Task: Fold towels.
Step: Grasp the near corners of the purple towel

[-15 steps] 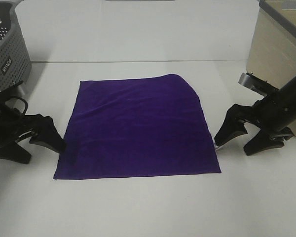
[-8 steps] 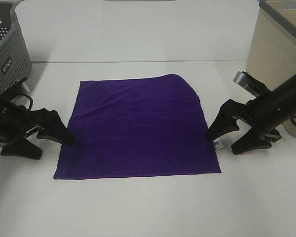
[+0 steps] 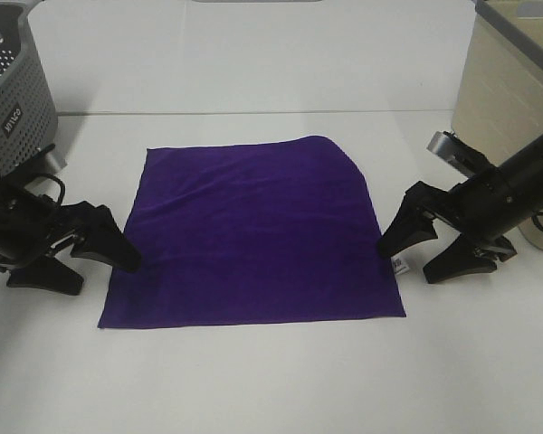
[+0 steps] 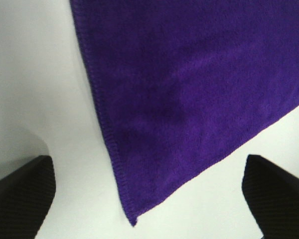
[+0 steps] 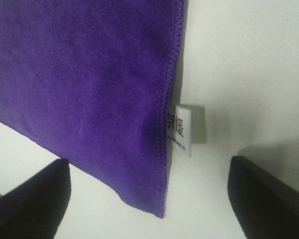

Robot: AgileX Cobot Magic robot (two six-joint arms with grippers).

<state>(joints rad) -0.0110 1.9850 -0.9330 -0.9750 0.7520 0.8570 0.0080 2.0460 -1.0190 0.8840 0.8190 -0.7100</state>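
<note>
The purple towel point(image 3: 253, 231) lies flat mid-table. The left gripper point(image 3: 107, 276) sits at its 8 o'clock edge and the right gripper point(image 3: 406, 265) at 4 o'clock, beside the white tag point(image 5: 183, 130) — both with jaws apart, holding nothing. The risk is that a finger skids over the thin hem or nips only the tag, skewing the fold.
</note>
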